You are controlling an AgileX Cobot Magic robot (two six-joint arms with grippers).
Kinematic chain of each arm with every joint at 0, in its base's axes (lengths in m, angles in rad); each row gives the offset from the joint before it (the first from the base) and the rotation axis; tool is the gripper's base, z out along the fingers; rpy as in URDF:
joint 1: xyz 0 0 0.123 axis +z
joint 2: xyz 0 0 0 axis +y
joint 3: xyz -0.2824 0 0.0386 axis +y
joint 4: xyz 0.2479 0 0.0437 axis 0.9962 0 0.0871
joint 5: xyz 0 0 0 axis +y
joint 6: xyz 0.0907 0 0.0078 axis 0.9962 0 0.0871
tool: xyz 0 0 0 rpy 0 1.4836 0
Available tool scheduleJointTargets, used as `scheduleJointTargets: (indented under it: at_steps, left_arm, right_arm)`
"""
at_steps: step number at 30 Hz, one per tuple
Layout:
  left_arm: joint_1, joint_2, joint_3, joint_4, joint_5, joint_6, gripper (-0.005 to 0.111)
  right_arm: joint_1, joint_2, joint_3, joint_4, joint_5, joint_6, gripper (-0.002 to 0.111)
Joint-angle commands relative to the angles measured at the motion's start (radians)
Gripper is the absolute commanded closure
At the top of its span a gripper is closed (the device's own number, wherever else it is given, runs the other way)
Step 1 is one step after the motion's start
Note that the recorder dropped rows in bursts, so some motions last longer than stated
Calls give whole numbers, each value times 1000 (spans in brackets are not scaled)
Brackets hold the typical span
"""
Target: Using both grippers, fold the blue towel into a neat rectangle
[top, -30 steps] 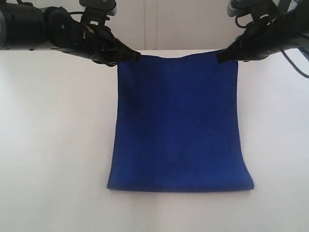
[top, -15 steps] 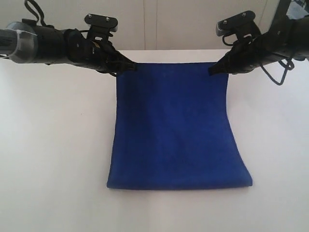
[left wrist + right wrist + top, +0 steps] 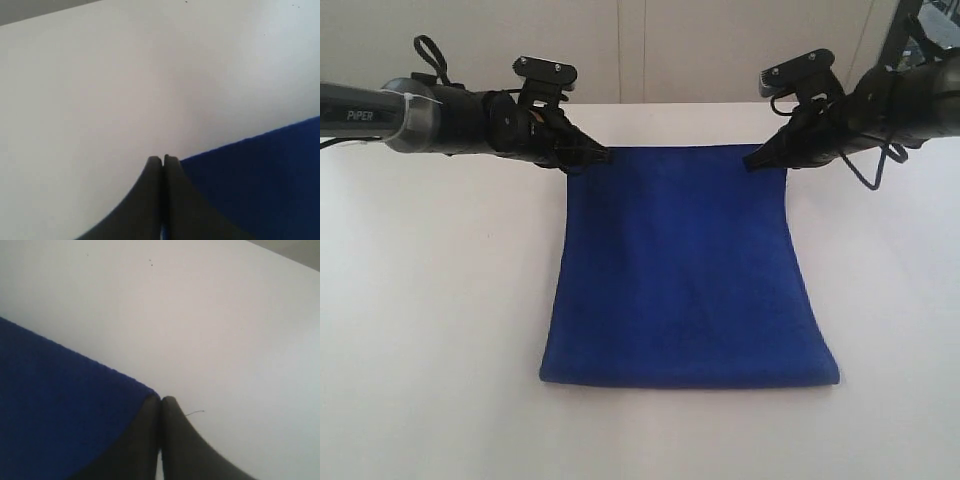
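Left wrist view, findings:

- The left gripper (image 3: pixel 162 161) has two black fingers pressed flat together, with no gap at the tips.
- The blue towel (image 3: pixel 260 190) has its corner running in against the gripper at the fingertips and is pinched there. From that point its edge runs straight and slanting out to the side of the frame. The cloth is plain and deep blue.
- The table (image 3: pixel 125 75) is white and bare and fills the rest of the frame.
- A darker grey band (image 3: pixel 30 10) lies beyond the table's far edge in one corner.
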Motion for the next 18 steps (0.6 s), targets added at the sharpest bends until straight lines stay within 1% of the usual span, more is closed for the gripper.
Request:
scheduleJointTargets:
  at_steps: [1, 14, 16, 18]
  left_arm:
    - [4, 18, -12, -6, -12, -1, 107]
    - [4, 20, -12, 8, -31, -1, 106]
    - [4, 20, -12, 8, -31, -1, 100]
    - [4, 20, -12, 8, -31, -1, 88]
  right_arm:
    - [-6, 22, -10, 1, -22, -4, 108]
    - [-6, 39, -10, 1, -50, -4, 108]
    - [-6, 40, -10, 1, -52, -4, 108]
    - [-6, 45, -10, 1, -60, -4, 108]
